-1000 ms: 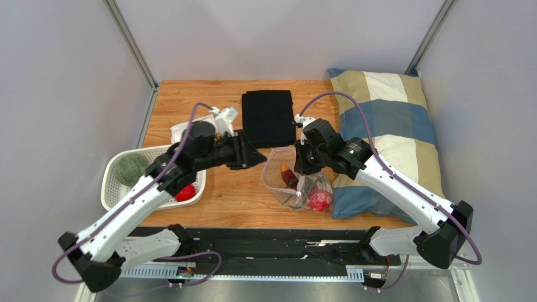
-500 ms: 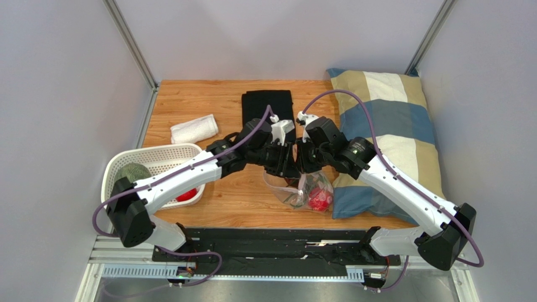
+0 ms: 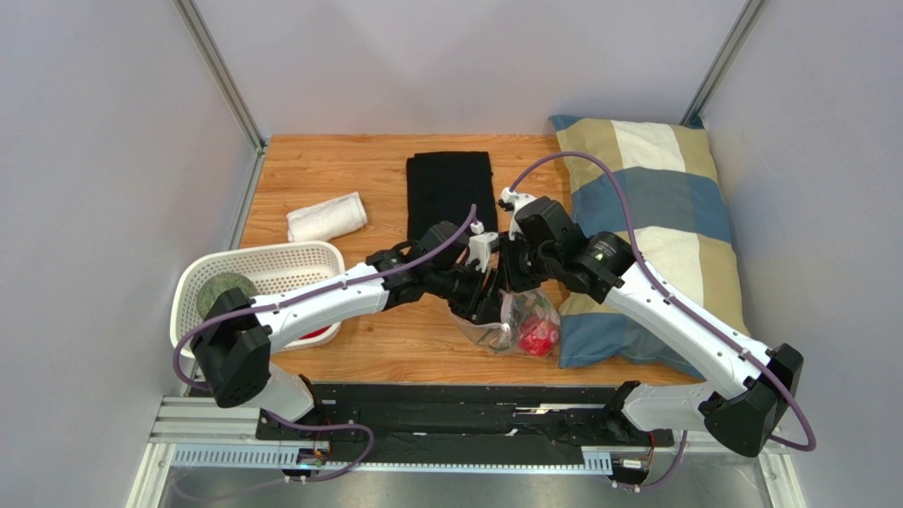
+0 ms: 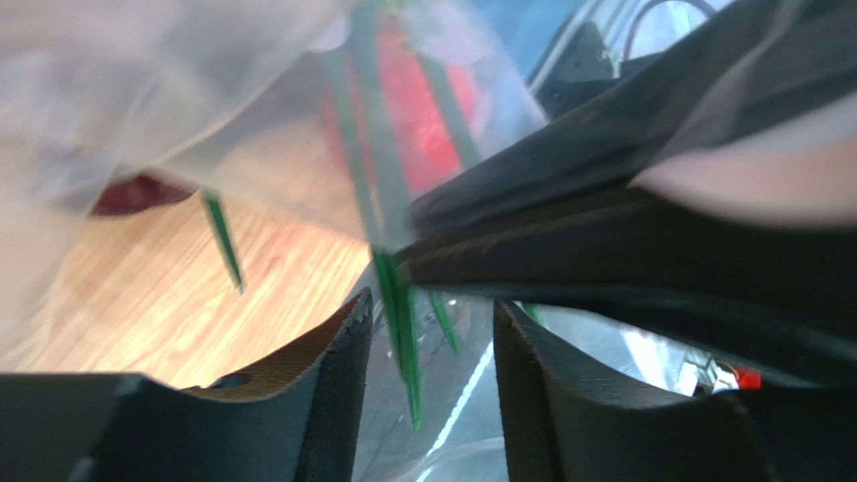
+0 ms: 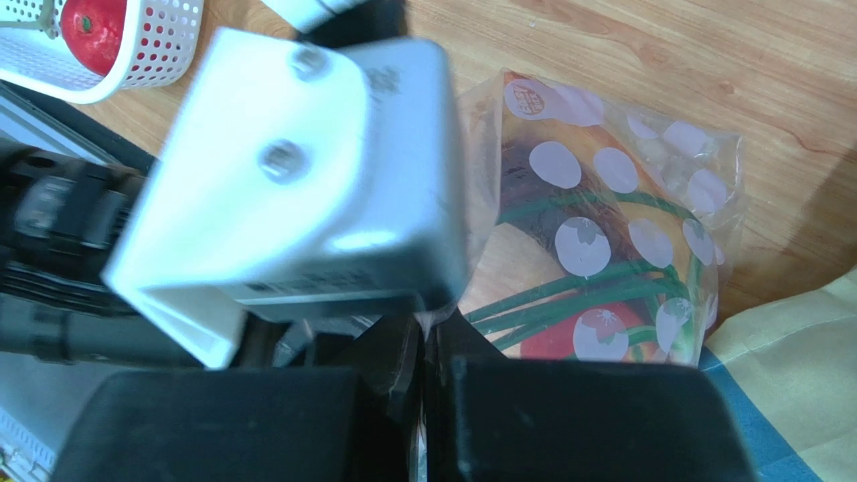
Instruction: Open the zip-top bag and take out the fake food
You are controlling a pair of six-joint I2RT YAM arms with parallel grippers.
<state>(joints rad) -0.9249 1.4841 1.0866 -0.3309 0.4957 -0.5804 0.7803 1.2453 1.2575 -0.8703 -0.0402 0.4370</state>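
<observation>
Zip-top bag [image 3: 525, 318] lay on the desk [image 3: 318, 169], its rim pinched by the clenched right fingers [image 5: 563, 422]. Left fingers [image 4: 332, 402] stood parted around green stems [image 4: 397, 301] inside; removing food next called for closing and withdrawing.

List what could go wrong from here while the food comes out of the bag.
1. The right pincer is shut on the clear dotted plastic zip-top bag at its edge only; a tug from inside may slip it loose.
2. The left pincer stands open around the thin green toy stems, with plastic film close by; closing could catch film too and drag the bag.
3. Both pincers crowd the bag mouth, so they might bump.
</observation>
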